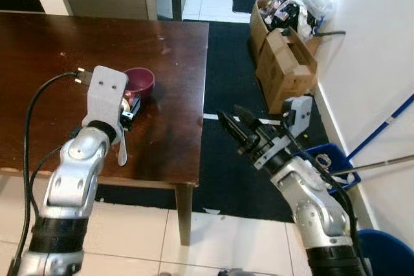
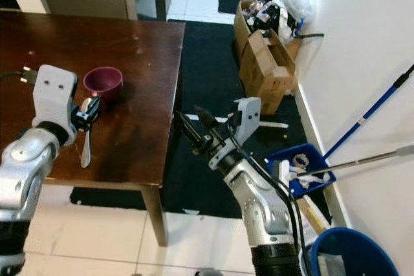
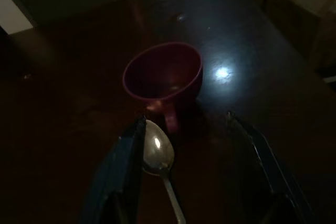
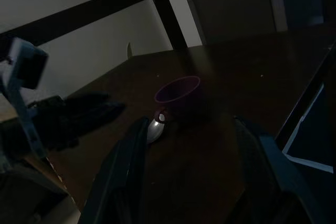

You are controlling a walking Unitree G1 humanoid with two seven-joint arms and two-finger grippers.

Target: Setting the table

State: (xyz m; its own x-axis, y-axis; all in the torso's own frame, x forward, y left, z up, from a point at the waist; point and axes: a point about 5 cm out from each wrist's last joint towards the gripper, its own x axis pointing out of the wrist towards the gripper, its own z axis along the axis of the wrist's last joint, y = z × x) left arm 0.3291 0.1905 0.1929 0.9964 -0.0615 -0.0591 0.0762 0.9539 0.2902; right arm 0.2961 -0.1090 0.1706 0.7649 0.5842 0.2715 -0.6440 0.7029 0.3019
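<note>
We keep our left claw [image 3: 186,145] spread wide & lift slow, so spoon [image 3: 158,153] stays by cup [image 3: 163,74].

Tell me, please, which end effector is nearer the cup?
Left. The left end effector hovers just beside the cup over the table; the right end effector is off the table's edge.

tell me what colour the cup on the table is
Dark magenta, a purplish pink; the cup shows best in the right eye view.
</note>
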